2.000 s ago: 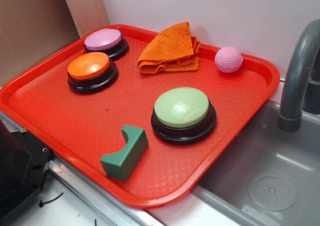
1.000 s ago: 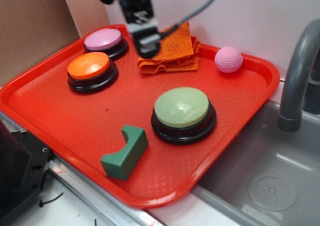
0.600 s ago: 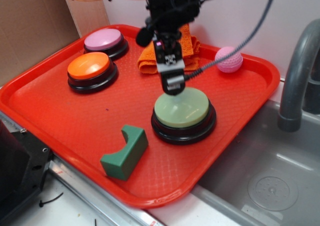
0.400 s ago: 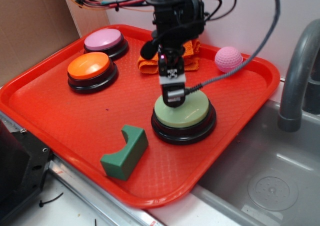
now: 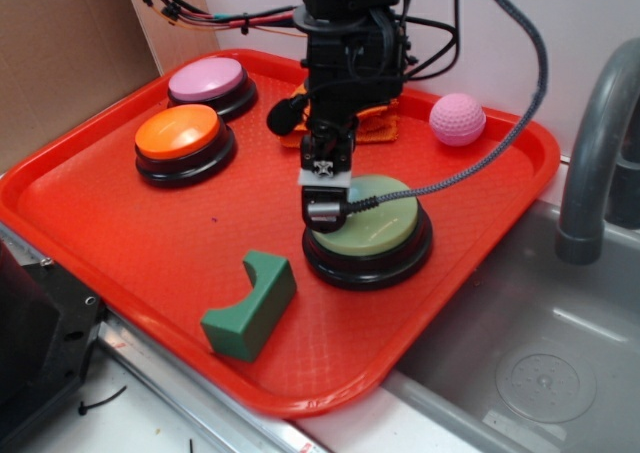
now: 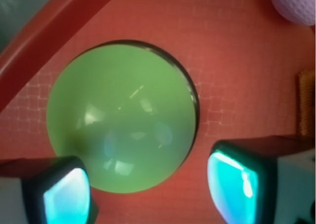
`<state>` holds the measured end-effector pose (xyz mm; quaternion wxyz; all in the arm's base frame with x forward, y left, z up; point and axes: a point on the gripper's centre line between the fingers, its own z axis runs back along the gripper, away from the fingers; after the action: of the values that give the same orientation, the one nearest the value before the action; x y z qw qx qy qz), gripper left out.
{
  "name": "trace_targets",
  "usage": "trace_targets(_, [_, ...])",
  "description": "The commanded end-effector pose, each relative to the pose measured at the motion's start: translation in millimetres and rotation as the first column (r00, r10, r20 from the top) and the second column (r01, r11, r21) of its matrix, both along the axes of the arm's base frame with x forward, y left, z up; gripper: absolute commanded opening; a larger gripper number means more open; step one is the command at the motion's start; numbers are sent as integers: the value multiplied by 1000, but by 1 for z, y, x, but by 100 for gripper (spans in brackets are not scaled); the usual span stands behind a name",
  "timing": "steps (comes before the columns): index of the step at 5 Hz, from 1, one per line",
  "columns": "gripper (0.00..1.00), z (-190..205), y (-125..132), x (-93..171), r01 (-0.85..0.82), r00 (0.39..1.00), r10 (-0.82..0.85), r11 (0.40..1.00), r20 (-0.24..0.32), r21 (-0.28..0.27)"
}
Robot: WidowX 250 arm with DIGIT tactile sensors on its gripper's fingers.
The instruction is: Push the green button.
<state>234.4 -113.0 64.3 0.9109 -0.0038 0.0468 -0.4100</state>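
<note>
Filling most of the exterior view, a red tray is sitting beside a grey sink with its faucet, and the robot arm is coming down from above over the tray's middle. The green button, the largest of three buzzers, is lying right of the tray's centre: a broad, glossy, pale sage dome resting on a wider black round base, its surface catching soft reflections in the wrist view. The gripper is pointing straight down at the dome's left edge, and from the side I cannot tell whether its tip is touching the cap; from the wrist camera its two fingers are standing wide apart, holding nothing, with the dome showing between them. An orange button and a pink button are sitting near the far left corner, an orange cloth is lying partly hidden behind the arm, a dark green notched block is resting near the front, and a pink dimpled ball is sitting by the far rim.
</note>
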Motion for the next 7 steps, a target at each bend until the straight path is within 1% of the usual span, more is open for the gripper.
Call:
trace_targets(1, [100, 12, -7, -4, 2, 999, -1, 1000, 36, -15])
trace_targets(2, [100, 2, -34, 0, 147, 988, -148, 989, 46, 30])
trace_targets(3, [100, -6, -43, -1, 171, 985, -172, 985, 15, 28])
trace_targets(4, [100, -8, -44, -1, 176, 984, -176, 984, 3, 31])
trace_targets(5, [100, 8, -44, 2, 165, 985, -167, 985, 45, 43])
trace_targets(6, [100, 40, -38, 5, 118, 988, -120, 993, 93, 27])
trace_targets(7, [100, 58, -30, -3, 72, 988, -70, 997, 135, -7])
